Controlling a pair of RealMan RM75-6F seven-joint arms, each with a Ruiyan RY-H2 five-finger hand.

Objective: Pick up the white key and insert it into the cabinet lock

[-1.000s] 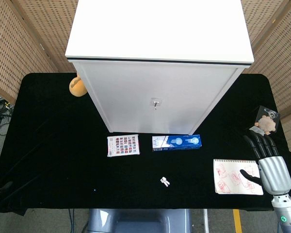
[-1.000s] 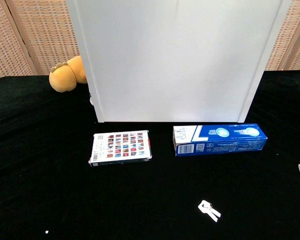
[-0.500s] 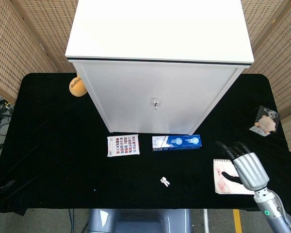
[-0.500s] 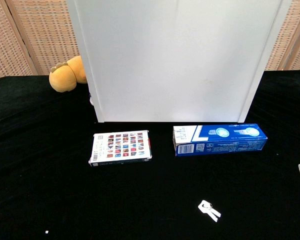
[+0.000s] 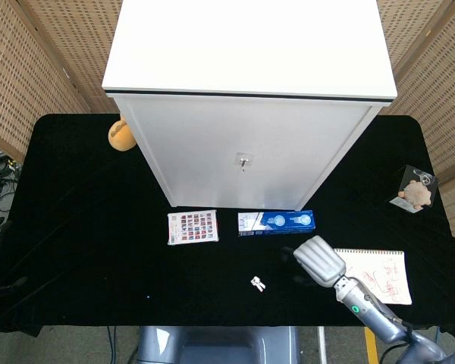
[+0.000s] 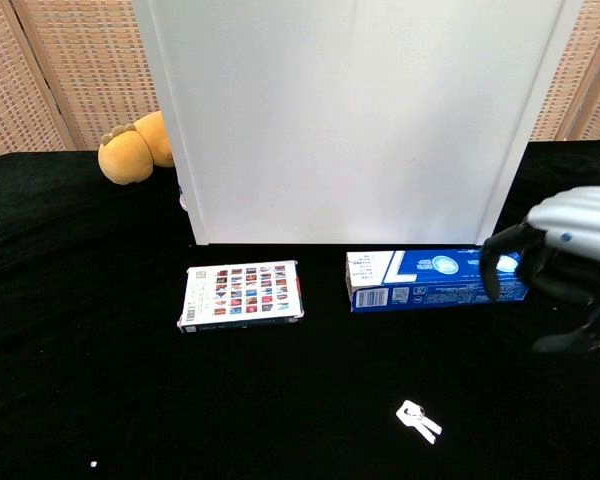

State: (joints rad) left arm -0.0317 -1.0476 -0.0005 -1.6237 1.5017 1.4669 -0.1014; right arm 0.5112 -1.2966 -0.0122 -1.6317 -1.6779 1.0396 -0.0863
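Leftward now, the metallic right hand hovers near small keys, fingers curled apart, gripping nothing.

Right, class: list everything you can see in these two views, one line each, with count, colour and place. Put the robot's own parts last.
Cabinet: one, white, back centre of the table, key in its door lock.
Table: one, black cloth.
Plush toy: one, orange, left of the cabinet.
Card box: one, white with coloured squares, front left of the cabinet.
Toothpaste box: one, blue and white, front of the cabinet.
Keys: one small bunch, silver, near the front edge.
Notebook: one, white with red drawings, front right.
Packaged toy: one, tan, right edge.
Right hand: one, silver and black, right of the keys, beside the notebook, holding nothing.
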